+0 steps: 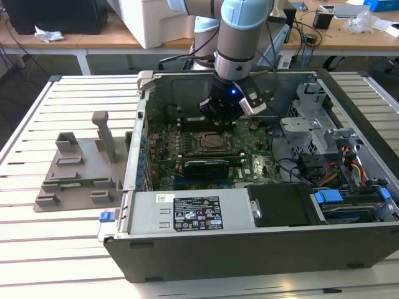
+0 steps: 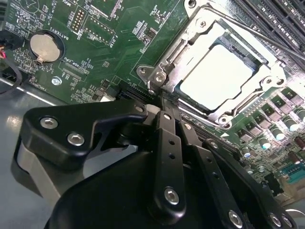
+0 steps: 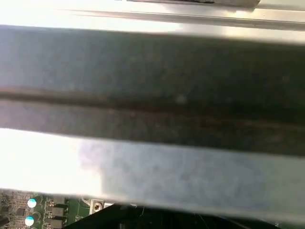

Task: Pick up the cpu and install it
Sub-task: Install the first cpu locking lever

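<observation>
In the second wrist view the gripper [image 2: 159, 112] occupies the foreground, its black linkage folded together and the fingers drawn shut with nothing seen between them. Just beyond the fingertips lies the green motherboard [image 2: 102, 52], and on it the CPU socket [image 2: 214, 71] with its metal load frame. The cpu [image 2: 217, 76] sits inside that frame, its bright silver top level and square within the opening, apparently seated. A thin retention lever [image 2: 257, 36] runs along the far side of the frame; whether it is latched cannot be told.

In the exterior view the gripper [image 1: 222, 107] hangs inside the open computer case [image 1: 249, 243], directly above the socket [image 1: 207, 141], close to the board. A black finned card [image 1: 206, 165] lies nearer the camera than the socket. On the slatted counter [image 1: 37, 243], at the exterior view's left, stands a grey plastic tray [image 1: 78, 171].

Judgement: placement looks complete. Good practice here is a vertical, unhurried motion, avoiding any sideways drag across the frame or the chip.
</observation>
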### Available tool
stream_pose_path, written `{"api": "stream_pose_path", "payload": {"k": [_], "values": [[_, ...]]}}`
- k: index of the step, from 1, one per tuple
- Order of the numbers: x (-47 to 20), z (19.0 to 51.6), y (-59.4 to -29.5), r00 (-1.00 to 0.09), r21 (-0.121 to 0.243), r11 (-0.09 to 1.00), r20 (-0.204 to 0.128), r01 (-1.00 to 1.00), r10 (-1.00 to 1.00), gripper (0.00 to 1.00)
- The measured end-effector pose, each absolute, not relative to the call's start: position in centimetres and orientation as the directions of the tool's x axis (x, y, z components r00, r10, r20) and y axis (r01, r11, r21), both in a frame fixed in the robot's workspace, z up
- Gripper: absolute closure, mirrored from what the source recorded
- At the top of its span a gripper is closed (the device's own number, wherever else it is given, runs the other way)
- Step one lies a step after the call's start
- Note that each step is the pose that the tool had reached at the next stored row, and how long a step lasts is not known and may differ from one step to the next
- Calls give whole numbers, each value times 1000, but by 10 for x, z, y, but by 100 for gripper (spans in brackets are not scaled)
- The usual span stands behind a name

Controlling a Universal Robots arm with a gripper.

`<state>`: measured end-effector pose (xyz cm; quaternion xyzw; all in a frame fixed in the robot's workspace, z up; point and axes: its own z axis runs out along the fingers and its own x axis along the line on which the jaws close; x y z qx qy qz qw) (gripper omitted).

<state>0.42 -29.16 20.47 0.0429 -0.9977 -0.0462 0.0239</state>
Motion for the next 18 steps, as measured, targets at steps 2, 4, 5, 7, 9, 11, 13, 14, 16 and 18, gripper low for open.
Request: {"api": "stream_pose_path", "payload": {"k": [2, 4, 5, 7, 9, 11, 13, 14, 16, 18], "values": [[4, 214, -293, -995, 53, 995, 46, -83, -86, 89], [4, 215, -297, -995, 31, 996, 48, -84, -85, 89], [4, 215, -300, -995, 22, 996, 49, -84, -85, 89], [3, 214, -307, -995, 19, 996, 49, -84, -84, 89], [3, 214, -314, -995, 19, 996, 49, -83, -84, 89], [3, 214, -320, -995, 19, 996, 49, -84, -84, 89], [3, 216, -321, -995, 19, 996, 49, -83, -84, 89], [3, 221, -321, -995, 19, 996, 49, -83, -84, 89], [3, 230, -321, -995, 18, 996, 49, -83, -84, 89], [3, 243, -321, -995, 19, 996, 49, -83, -84, 89]]}}
